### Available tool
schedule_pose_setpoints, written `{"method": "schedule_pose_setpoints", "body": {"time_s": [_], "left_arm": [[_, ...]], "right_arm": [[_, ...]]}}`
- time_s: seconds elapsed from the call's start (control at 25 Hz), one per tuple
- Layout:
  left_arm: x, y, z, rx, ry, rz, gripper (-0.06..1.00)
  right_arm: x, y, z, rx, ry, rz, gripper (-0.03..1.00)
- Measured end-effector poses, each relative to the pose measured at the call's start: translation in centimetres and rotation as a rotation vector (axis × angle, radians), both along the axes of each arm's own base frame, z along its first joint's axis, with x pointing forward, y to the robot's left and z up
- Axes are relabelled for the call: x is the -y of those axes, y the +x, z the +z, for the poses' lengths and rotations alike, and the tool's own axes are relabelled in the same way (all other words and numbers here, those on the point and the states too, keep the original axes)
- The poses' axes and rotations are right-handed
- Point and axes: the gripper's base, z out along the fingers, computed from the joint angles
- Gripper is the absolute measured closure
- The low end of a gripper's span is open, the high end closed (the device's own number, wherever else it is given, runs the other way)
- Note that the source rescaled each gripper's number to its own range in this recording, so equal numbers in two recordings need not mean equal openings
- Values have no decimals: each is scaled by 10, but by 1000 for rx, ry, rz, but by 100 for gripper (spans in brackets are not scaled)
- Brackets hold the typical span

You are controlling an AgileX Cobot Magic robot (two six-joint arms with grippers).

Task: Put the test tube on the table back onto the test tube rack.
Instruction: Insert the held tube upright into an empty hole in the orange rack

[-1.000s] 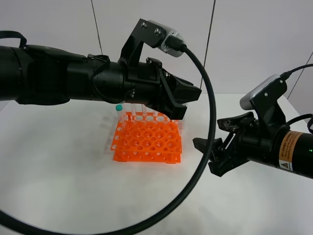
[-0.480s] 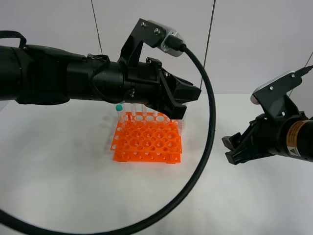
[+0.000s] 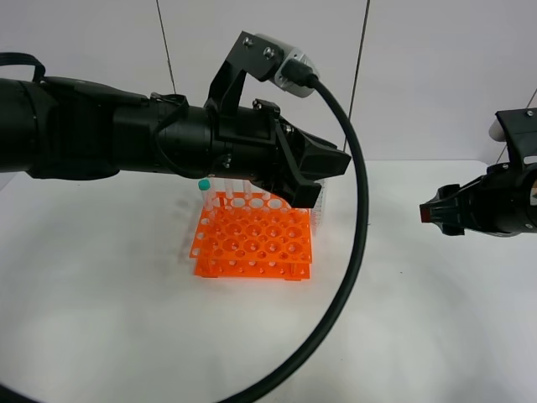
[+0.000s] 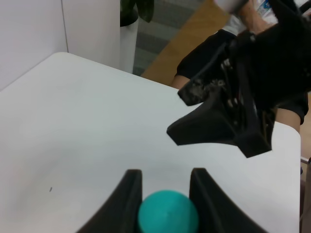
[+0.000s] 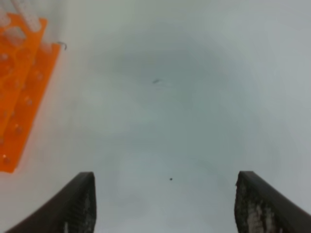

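One loop of black cable point(image 3: 357, 252) nearest the lens in the high view, running from the wrist camera point(image 3: 285, 63) down and around toward the lower edge. Next, the thick black left arm point(image 3: 126, 138), reaching in from the left above the test tube rack point(image 3: 252, 243). At its end, the left gripper point(image 4: 165, 175), clamped on the test tube point(image 4: 167, 213): from the left wrist, black fingers point(image 4: 127, 199) pressing on both sides of the teal-green cap. In the high view, what looks like the tube's clear body hanging under the jaws, just beside the rack's far right corner; cannot tell whether the tip sits in a hole or hangs clear of it. Below, the rack itself on the white table point(image 3: 126, 319), bright orange, two tiers, open round holes across the near rows. Along its far row, more clear tubes, mostly hidden by the arm, with one teal-capped tube point(image 3: 204, 184) showing at the far left corner. Farther right, well apart from the rack, the right gripper point(image 5: 165, 174), above the table at the edge of the high view. From the right wrist, two dark fingers point(image 5: 80, 204) spread wide, only bare tabletop between them, nothing held; an edge of the orange rack also in sight there. Beyond everything, a plain pale wall point(image 3: 419, 67).
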Motion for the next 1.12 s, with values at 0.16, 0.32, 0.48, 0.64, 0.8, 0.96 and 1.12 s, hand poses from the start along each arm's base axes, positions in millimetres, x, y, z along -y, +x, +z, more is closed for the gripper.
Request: {"method": "schedule_pose_setpoints", "body": {"time_s": [0.16, 0.32, 0.48, 0.64, 0.8, 0.96, 1.12], "left_arm": [[0, 0, 0, 17, 8, -6, 94], [0, 0, 0, 22, 11, -8, 94], [0, 0, 0, 23, 11, -9, 94], [0, 0, 0, 25, 12, -10, 94], [0, 0, 0, 26, 12, -11, 94], [0, 0, 0, 26, 12, -12, 94], [0, 0, 0, 26, 12, -12, 94]], "right_arm": [[6, 15, -5, -82, 25, 16, 16], [20, 19, -2, -81, 38, -5, 16], [37, 13, 2, -101, 30, -57, 16], [51, 4, 12, -69, 17, -109, 16], [66, -1, 16, -63, 8, -176, 16], [77, -3, 16, -71, -12, -221, 16], [83, -4, 16, -72, -23, -245, 16]]}}
